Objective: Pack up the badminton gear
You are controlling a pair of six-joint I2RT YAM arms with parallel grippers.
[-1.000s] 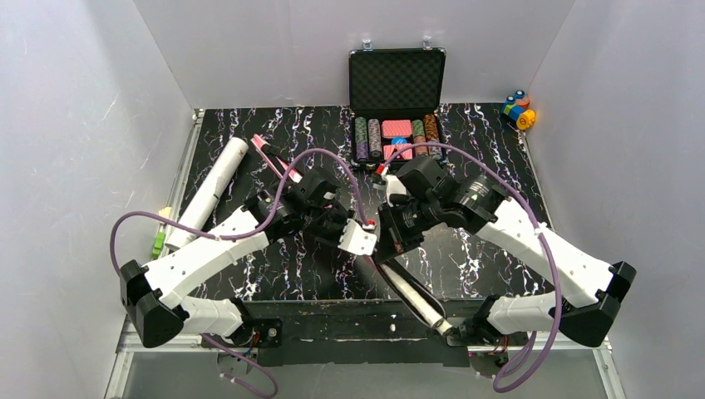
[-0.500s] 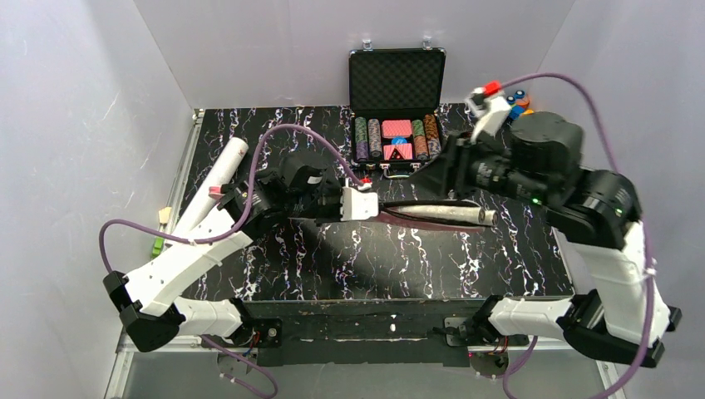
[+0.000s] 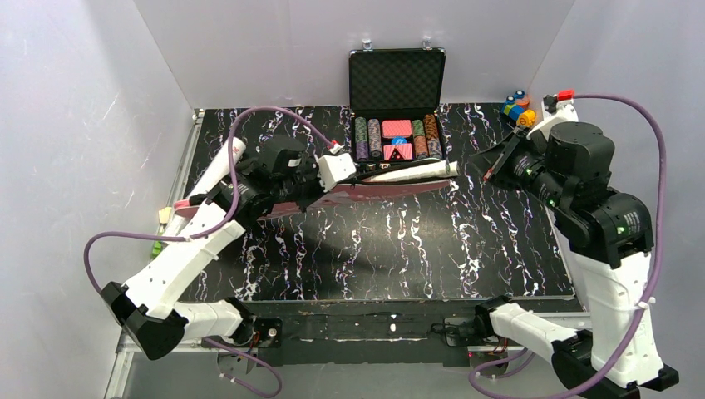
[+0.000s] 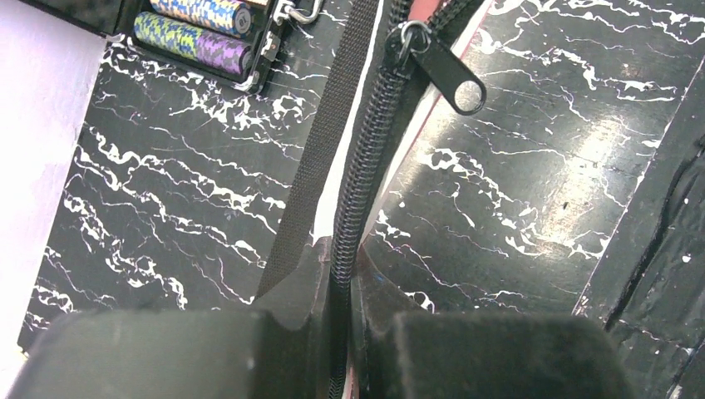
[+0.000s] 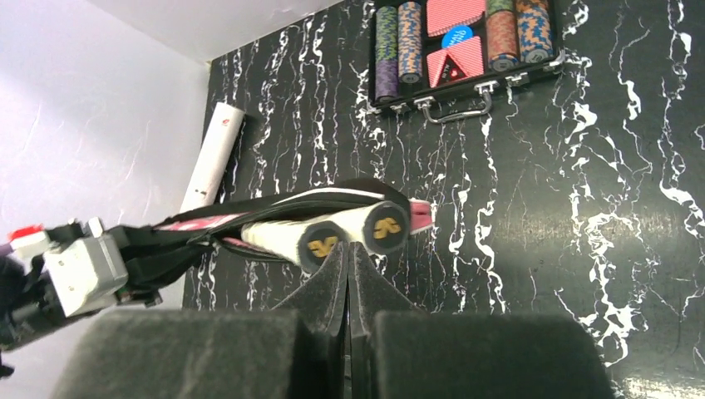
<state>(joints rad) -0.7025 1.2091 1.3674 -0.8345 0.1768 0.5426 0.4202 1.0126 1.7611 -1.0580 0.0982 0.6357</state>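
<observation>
The pink-and-black racket bag hangs above the table, stretched from left to mid-right in front of the case. My left gripper is shut on the bag's black zipper edge, and the zipper pull dangles ahead of it. Two white racket handles stick out of the bag's right end. Their black butt ends sit just above my right gripper, which is shut with nothing between its fingers. The white tube lies at the left, partly behind my left arm.
An open black case of poker chips stands at the back centre, just beyond the bag. Colourful toy blocks sit in the back right corner. Small green and yellow pieces lie off the table's left edge.
The bag with the rackets swung from front centre up to the back, now lying across in front of the case. My right arm moved to the far right; its jaws opened and shut again.
</observation>
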